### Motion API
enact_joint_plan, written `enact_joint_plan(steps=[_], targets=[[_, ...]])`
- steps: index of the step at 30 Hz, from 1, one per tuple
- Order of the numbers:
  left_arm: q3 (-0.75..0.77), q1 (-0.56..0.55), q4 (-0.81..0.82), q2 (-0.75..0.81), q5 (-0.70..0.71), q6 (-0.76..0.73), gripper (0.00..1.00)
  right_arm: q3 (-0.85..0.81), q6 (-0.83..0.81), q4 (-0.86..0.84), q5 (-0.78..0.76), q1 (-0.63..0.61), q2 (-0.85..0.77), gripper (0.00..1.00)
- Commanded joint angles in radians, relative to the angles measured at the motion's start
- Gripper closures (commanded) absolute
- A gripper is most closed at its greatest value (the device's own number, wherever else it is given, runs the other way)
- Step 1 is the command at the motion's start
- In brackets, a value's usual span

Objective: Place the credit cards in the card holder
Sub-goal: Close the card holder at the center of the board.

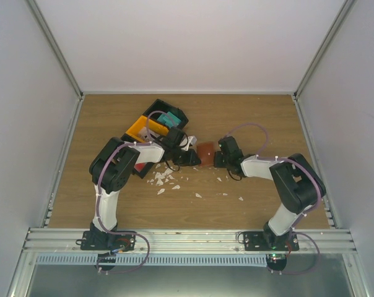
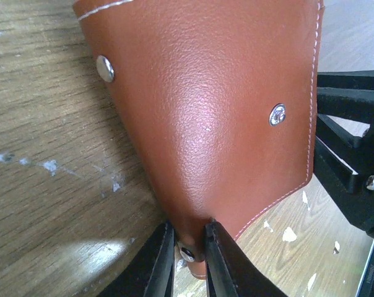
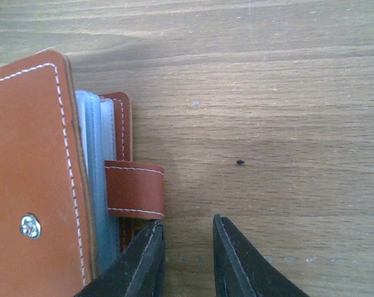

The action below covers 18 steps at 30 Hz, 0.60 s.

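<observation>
The reddish-brown card holder (image 1: 205, 151) lies on the table between my two grippers. In the left wrist view its leather cover (image 2: 212, 105) fills the frame, and my left gripper (image 2: 190, 247) is closing on its near folded edge by a snap. My right gripper (image 3: 188, 247) stands open over bare wood, its left finger just below the holder's strap tab (image 3: 134, 189). Light blue sleeves (image 3: 100, 179) show at the holder's open side. A teal credit card (image 1: 170, 117) lies in the tray behind the left arm. I can make out no other cards.
A black-and-orange compartment tray (image 1: 140, 128) sits at the back left, close behind the left arm. Several small white scraps (image 1: 164, 179) are scattered on the wood in front of the grippers. The enclosure walls border the table on three sides.
</observation>
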<state>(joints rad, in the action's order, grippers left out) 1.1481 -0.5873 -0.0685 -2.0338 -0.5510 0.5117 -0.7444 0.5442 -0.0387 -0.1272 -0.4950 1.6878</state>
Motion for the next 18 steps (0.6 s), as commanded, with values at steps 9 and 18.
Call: enact_joint_plan(steps=[9, 18], targets=[[-0.076, 0.012, -0.181, -0.115, 0.213, -0.054, 0.83, -0.013, -0.12, -0.127, 0.209, 0.009, 0.03, 0.75], [-0.076, 0.013, -0.194, -0.125, 0.214, -0.077, 0.91, -0.088, -0.188, -0.103, 0.21, 0.009, 0.089, 0.73]])
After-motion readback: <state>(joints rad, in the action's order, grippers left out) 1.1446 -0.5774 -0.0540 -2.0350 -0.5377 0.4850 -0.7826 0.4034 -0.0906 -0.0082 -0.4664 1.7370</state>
